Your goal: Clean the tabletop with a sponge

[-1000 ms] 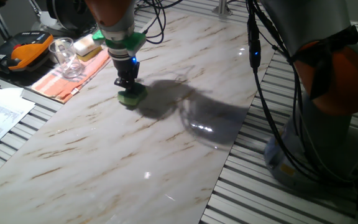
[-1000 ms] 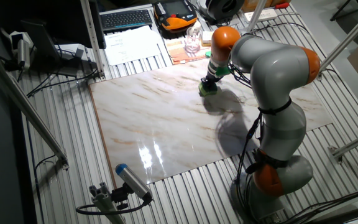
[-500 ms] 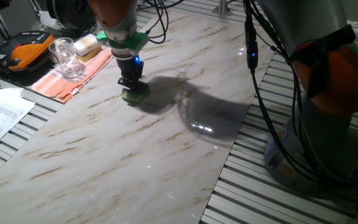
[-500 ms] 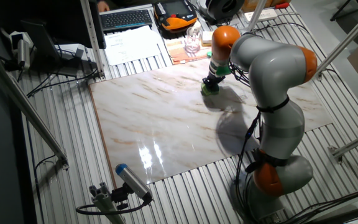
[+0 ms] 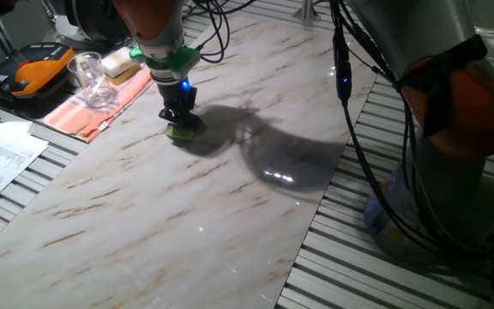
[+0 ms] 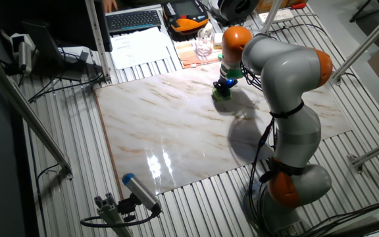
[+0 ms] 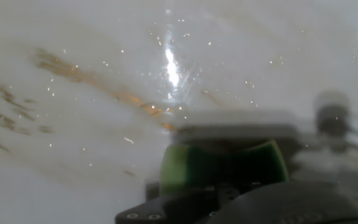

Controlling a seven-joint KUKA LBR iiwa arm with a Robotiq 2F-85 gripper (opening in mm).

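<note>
The gripper (image 5: 178,118) points straight down and is closed on the sponge (image 5: 182,131), which it presses flat against the tabletop (image 5: 230,197). In one fixed view the sponge sits in the far left part of the slab, close to its left edge, and the arm throws a dark shadow on the marble to the right of it. In the other fixed view the sponge (image 6: 222,93) is near the far edge of the tabletop (image 6: 170,131), under the gripper (image 6: 223,85). The hand view is blurred, but the green sponge (image 7: 222,165) shows between the dark fingers, lying on the white veined surface (image 7: 73,93). Just off the slab, to the far left, an orange striped cloth (image 5: 101,103) lies on the grey slats, with a clear glass (image 5: 91,79) standing on it and a pale yellow sponge block (image 5: 120,62) behind.
</note>
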